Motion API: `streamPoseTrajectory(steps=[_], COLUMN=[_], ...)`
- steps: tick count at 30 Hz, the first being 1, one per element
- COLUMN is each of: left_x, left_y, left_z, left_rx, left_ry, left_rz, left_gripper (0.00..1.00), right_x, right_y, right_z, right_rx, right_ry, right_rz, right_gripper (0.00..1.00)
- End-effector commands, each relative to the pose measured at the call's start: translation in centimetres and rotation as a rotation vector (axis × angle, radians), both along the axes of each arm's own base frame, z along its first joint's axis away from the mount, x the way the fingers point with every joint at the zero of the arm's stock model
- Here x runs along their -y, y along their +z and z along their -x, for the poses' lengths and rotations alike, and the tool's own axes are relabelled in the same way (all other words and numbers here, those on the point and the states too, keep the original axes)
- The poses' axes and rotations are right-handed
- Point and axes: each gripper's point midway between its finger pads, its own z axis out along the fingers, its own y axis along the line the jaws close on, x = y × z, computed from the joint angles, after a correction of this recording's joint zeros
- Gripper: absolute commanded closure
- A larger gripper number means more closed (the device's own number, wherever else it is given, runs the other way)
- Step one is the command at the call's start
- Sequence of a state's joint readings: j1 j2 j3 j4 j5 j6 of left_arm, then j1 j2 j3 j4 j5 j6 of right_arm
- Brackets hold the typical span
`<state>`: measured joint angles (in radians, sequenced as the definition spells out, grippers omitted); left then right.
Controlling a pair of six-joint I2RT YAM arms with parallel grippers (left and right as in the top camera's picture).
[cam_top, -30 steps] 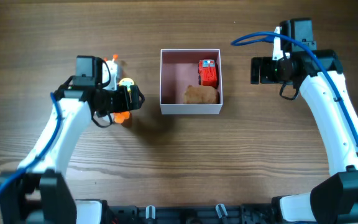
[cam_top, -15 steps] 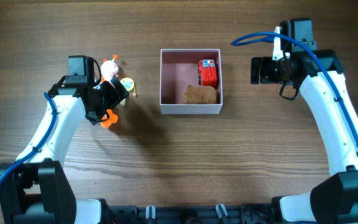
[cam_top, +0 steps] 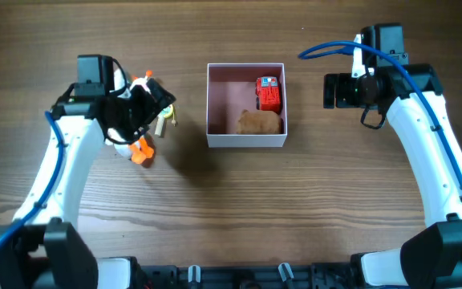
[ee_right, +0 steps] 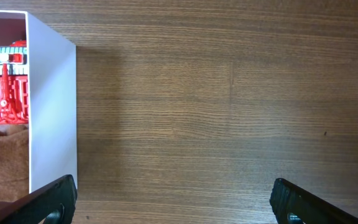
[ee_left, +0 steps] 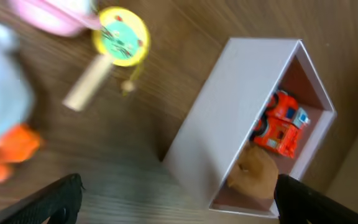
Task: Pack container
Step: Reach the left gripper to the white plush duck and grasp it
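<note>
The container (cam_top: 245, 138), a white-walled box with a pink inside, stands mid-table. It holds a red toy truck (cam_top: 269, 94) and a brown soft toy (cam_top: 261, 122). My left gripper (cam_top: 157, 103) is open and empty, left of the box, above a white toy with orange parts (cam_top: 139, 149) and a yellow disc toy (cam_top: 164, 118). The left wrist view shows the box (ee_left: 241, 106), the truck (ee_left: 281, 121), the brown toy (ee_left: 257, 171), the disc (ee_left: 121, 35) and my open jaws (ee_left: 176, 200). My right gripper (cam_top: 333, 91) is open and empty, right of the box; its jaws (ee_right: 174, 200) hang over bare wood.
The right wrist view shows the box's right wall (ee_right: 51, 112) with the truck (ee_right: 8, 93) inside. A blurred pale blue and orange shape (ee_left: 2, 118) and a pink shape (ee_left: 55, 9) lie at the left of the left wrist view. The wooden table (cam_top: 335, 209) carries nothing else.
My left arm has drawn back to the left and up, and its gripper has turned. The white and orange toy has shifted slightly left. The right arm has not moved.
</note>
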<state>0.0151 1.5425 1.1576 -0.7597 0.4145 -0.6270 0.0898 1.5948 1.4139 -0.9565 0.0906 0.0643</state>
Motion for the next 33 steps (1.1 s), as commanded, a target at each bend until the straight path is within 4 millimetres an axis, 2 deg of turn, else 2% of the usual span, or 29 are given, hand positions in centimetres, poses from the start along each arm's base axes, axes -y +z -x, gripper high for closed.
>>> streamPoseTrajectory(steps=[1, 3, 5, 12, 21, 22, 23, 24, 25, 27, 28, 29, 31, 32, 33], left_x=[-5.3, -8.3, -9.2, -9.3, -10.1, -10.2, -10.2, -10.1, -10.0, -9.7, -9.5, -9.4, -9.4, -9.4, -9.4], left_y=[1.6, 1.0, 0.5, -2.1, -7.3, -7.6, -7.8, -7.9, -8.0, -8.0, -8.0, -8.1, -8.1, -8.1, -8.1], left_z=[0.3, 2.0, 2.7, 2.6, 2.7, 2.6, 2.5, 2.3, 2.3, 2.3, 2.5, 2.6, 2.6, 2.7, 2.7], left_rx=[0.022, -0.054, -0.088, -0.174, -0.323, -0.325, -0.324, -0.319, -0.32, -0.323, -0.329, -0.332, -0.335, -0.336, -0.336], left_ry=[0.148, 0.233, 0.255, 0.259, 0.24, 0.235, 0.223, 0.209, 0.209, 0.203, 0.197, 0.196, 0.196, 0.195, 0.195], left_rz=[-0.28, -0.429, -0.477, -0.479, -0.49, -0.492, -0.495, -0.495, -0.491, -0.474, -0.46, -0.459, -0.46, -0.46, -0.46], left_gripper=[0.0, 0.0, 0.0, 0.0, 0.02, 0.06, 0.17, 0.37, 0.64, 0.92, 0.92, 0.75, 0.55, 0.41, 0.37], right_x=[0.2, 0.2, 0.2, 0.2, 0.2, 0.2, 0.2, 0.2, 0.2, 0.2, 0.2, 0.2, 0.2, 0.2, 0.2], right_y=[1.3, 1.3, 1.3, 1.3, 1.3, 1.3, 1.3, 1.3, 1.3, 1.3, 1.3, 1.3, 1.3, 1.3, 1.3], right_z=[-0.3, -0.3, -0.3, -0.3, -0.3, -0.3, -0.3, -0.3, -0.3, -0.4, -0.4, -0.4, -0.4, -0.4, -0.4], right_rx=[0.039, 0.039, 0.039, 0.039, 0.04, 0.04, 0.04, 0.04, 0.04, 0.041, 0.042, 0.042, 0.042, 0.042, 0.042], right_ry=[-0.022, -0.022, -0.022, -0.022, -0.022, -0.021, -0.021, -0.022, -0.021, -0.021, -0.022, -0.022, -0.022, -0.022, -0.022], right_rz=[0.002, 0.002, 0.002, 0.002, 0.002, 0.002, 0.002, 0.002, 0.002, 0.002, 0.002, 0.002, 0.002, 0.002, 0.001], right_gripper=[0.0, 0.01, 0.0, 0.01, 0.01, 0.01, 0.01, 0.01, 0.0, 0.01, 0.0, 0.0, 0.01, 0.01, 0.01])
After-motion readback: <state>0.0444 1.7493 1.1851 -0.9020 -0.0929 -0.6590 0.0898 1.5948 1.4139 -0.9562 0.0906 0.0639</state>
